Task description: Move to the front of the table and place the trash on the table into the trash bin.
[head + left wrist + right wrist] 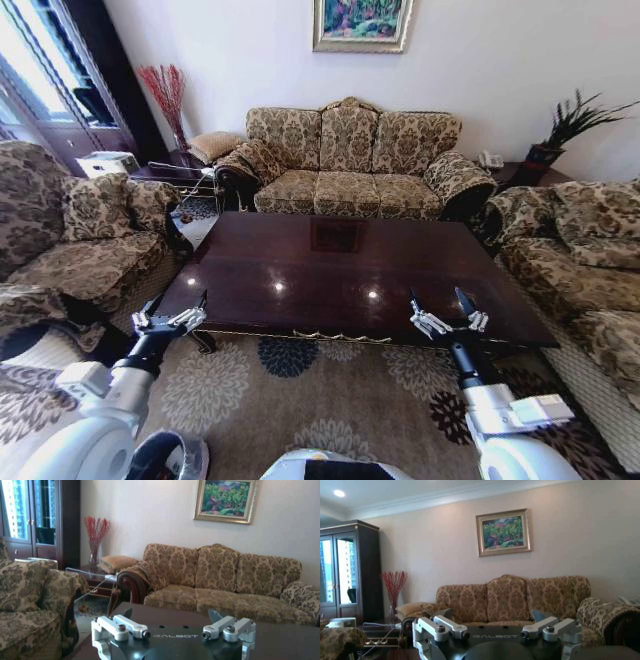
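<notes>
The table (340, 270) is a long dark brown glossy one, straight ahead of me on a patterned rug. Its top shows bare and reflective, and the trash is out of view. A round dark-mouthed container with a pale rim, which looks like the trash bin (168, 455), sits on the floor by my left side, cut off by the frame's lower edge. My left gripper (180, 300) is open over the table's near left corner. Above the near right edge my right gripper (437, 297) hangs open too. Both also appear in the wrist views, left gripper (171, 614) and right gripper (491, 613), holding nothing.
Patterned sofas close in three sides: a three-seater (350, 160) behind the table, an armchair (80, 230) on the left, another sofa (580, 260) on the right. A glass side table (185, 180) stands at the back left. The floral rug (300, 390) lies between me and the table.
</notes>
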